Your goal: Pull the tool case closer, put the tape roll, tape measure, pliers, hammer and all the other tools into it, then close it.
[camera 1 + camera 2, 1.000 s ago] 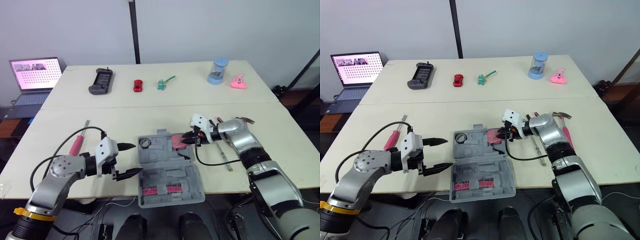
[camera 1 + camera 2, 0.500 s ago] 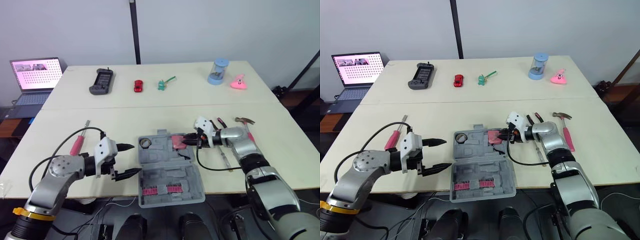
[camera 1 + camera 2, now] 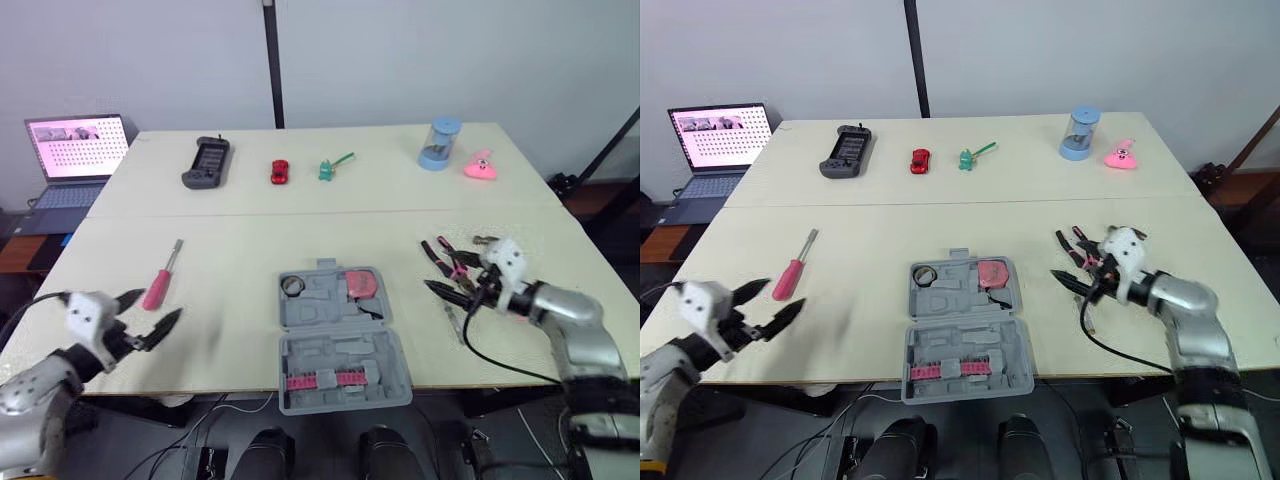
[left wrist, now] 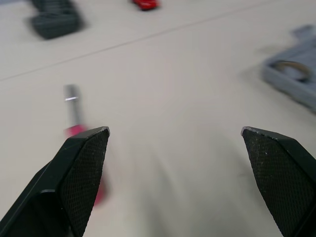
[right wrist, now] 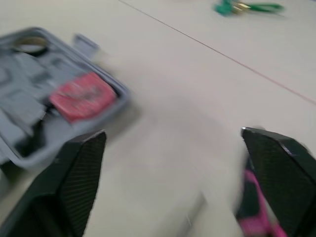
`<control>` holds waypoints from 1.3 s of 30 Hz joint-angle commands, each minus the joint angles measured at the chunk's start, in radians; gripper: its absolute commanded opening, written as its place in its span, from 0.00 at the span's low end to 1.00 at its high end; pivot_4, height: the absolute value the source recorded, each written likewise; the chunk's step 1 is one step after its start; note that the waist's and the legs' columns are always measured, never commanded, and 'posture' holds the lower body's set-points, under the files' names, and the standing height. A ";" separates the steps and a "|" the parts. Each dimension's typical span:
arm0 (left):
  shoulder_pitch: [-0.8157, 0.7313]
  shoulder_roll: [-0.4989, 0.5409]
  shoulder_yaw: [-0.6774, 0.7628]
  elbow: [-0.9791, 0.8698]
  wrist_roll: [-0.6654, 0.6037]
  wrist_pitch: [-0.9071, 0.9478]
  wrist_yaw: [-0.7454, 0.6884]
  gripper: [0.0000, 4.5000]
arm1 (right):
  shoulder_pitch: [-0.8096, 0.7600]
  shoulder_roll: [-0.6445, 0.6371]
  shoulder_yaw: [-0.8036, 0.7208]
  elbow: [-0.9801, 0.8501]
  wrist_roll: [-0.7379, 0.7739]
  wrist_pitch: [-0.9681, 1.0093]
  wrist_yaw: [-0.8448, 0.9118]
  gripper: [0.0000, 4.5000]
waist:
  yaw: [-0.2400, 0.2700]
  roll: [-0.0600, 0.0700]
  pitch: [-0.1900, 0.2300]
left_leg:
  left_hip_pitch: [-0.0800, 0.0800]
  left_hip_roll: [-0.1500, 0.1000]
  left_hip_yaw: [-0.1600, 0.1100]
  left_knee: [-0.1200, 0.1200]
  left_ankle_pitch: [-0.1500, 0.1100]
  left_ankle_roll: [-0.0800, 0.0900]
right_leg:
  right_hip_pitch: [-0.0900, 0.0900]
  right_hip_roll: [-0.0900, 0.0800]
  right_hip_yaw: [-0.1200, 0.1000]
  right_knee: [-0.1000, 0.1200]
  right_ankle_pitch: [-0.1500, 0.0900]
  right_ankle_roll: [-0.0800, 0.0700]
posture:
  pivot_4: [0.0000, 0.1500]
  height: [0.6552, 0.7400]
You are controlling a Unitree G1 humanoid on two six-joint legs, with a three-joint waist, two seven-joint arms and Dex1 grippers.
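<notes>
Two grippers empty, spread wide: left gripper (image 4: pixel 175 131) near the screwdriver (image 3: pixel 158 288), right gripper (image 5: pixel 173 132) near the pliers (image 3: pixel 442 252). Risk: an off-centre pinch could skid either tool away.

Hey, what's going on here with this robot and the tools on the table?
The robot is packing tools into the open tool case at the front of the table. The tape roll and tape measure already sit in it. Both grippers are open and empty: the left gripper hovers by the pink screwdriver, the right gripper by the pliers. The case is not yet closed.
</notes>
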 commanded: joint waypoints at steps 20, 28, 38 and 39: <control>0.052 0.019 0.192 0.209 -0.062 -0.136 0.019 1.00 | 0.144 -0.083 -0.339 0.213 0.165 -0.105 -0.154 0.99 | -0.003 -0.001 -0.001 | 0.001 0.001 0.001 0.000 -0.001 0.001 | 0.001 0.001 0.000 0.000 0.000 0.000 | 1.00 0.24; -0.086 0.082 0.043 0.047 -0.094 0.023 -0.085 1.00 | 0.203 -0.099 -0.268 -0.087 0.277 0.131 -0.051 0.99 | 0.007 -0.002 -0.001 | 0.001 0.001 0.000 0.000 -0.001 0.001 | 0.002 0.000 0.000 0.000 0.000 0.000 | 1.00 0.24; -0.463 0.232 -0.304 -0.139 -0.161 0.345 -0.370 1.00 | 0.476 -0.132 -0.274 -0.668 0.428 0.480 -0.085 0.99 | 0.014 -0.001 -0.001 | 0.001 0.001 -0.001 0.000 -0.001 0.001 | 0.003 0.001 -0.001 -0.001 0.000 0.000 | 1.00 0.24; -0.507 0.233 -0.338 -0.146 -0.159 0.363 -0.395 1.00 | 0.509 -0.128 -0.281 -0.723 0.436 0.502 -0.100 0.99 | 0.015 -0.001 -0.001 | 0.001 0.001 0.000 0.000 -0.001 0.001 | 0.003 0.001 0.000 -0.001 0.000 0.000 | 1.00 0.24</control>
